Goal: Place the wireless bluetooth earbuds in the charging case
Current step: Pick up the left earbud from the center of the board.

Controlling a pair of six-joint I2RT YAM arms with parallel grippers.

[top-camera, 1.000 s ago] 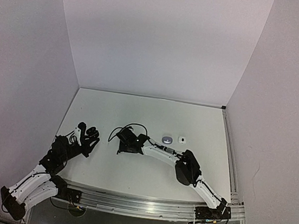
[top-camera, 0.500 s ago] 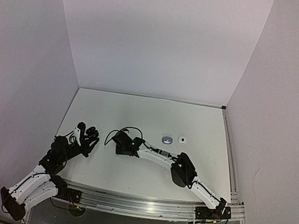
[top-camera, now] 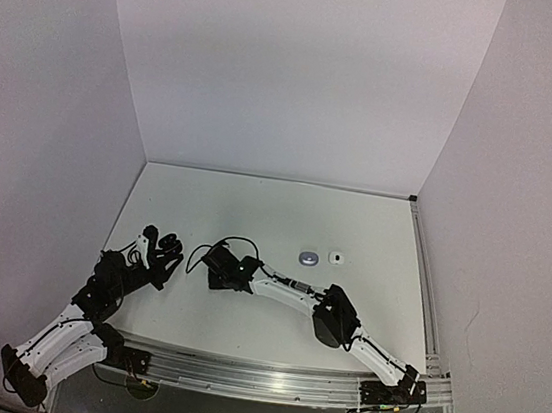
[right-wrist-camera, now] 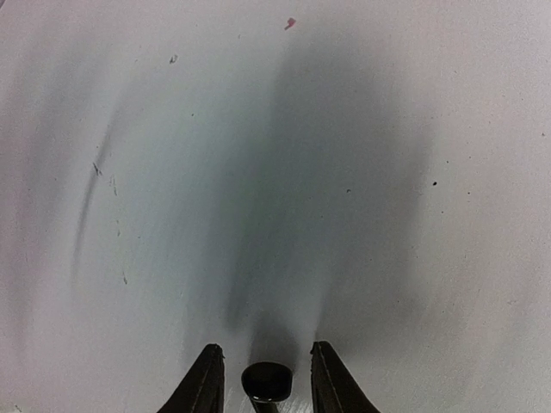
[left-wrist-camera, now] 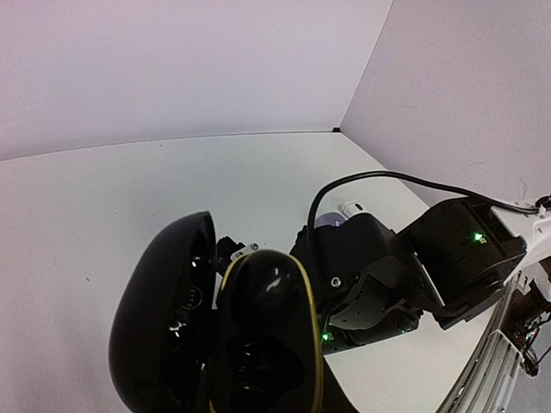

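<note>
A black charging case (left-wrist-camera: 258,335) with a yellow rim fills the left wrist view, its lid (left-wrist-camera: 164,318) swung open to the left. My left gripper (top-camera: 161,258) is shut on the case (top-camera: 171,247) at the table's left. My right gripper (right-wrist-camera: 267,379) hovers just above the table, its narrowly parted fingers (right-wrist-camera: 207,383) holding a small black earbud (right-wrist-camera: 267,381) whose stem runs down out of the picture. In the left wrist view the right gripper (left-wrist-camera: 231,251) reaches in just behind the case. Another black earbud sits in the open case.
A greyish pebble-like case (top-camera: 309,258) and a small white one (top-camera: 336,258) lie on the white table (top-camera: 286,208) behind the right arm. White walls (top-camera: 293,68) close in the left, back and right. The right arm's cable (left-wrist-camera: 379,176) loops above its wrist.
My right arm has shifted slightly leftward, bringing its gripper a little nearer to the case in the left gripper. The left arm has stayed still.
</note>
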